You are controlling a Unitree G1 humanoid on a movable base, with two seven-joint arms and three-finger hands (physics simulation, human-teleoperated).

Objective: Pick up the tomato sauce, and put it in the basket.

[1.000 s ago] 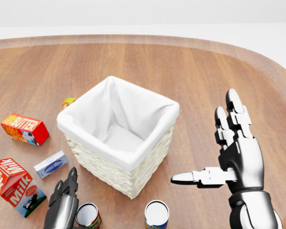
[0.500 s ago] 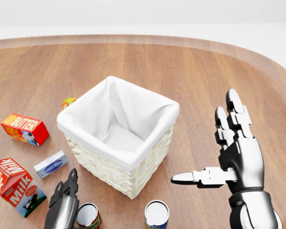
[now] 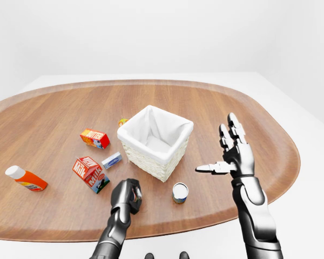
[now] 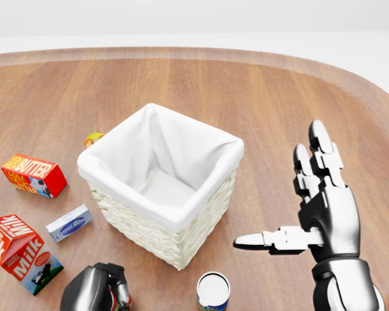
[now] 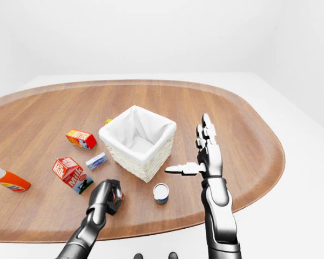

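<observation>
The tomato sauce, a red-labelled can [image 4: 125,299], stands at the bottom left of the head view, almost wholly covered by my left hand [image 4: 107,286]. That hand's fingers are curled shut round the can. The white-lined wicker basket [image 4: 161,197] stands just above and to the right of it, with nothing showing inside. At the right my right hand [image 4: 285,194] hovers over the table, open, fingers pointing up and thumb stretched toward the basket, holding nothing.
A second can [image 4: 212,290] with a white top stands right of my left hand. Left of the basket lie a butter box [image 4: 34,173], a milk carton [image 4: 21,253], a small blue-white box [image 4: 69,222] and an orange bottle [image 3: 26,179]. The table's near edge runs close by.
My left hand's fingers, straight beside the red can before, have curled shut round it. The right hand and the basket have stayed put.
</observation>
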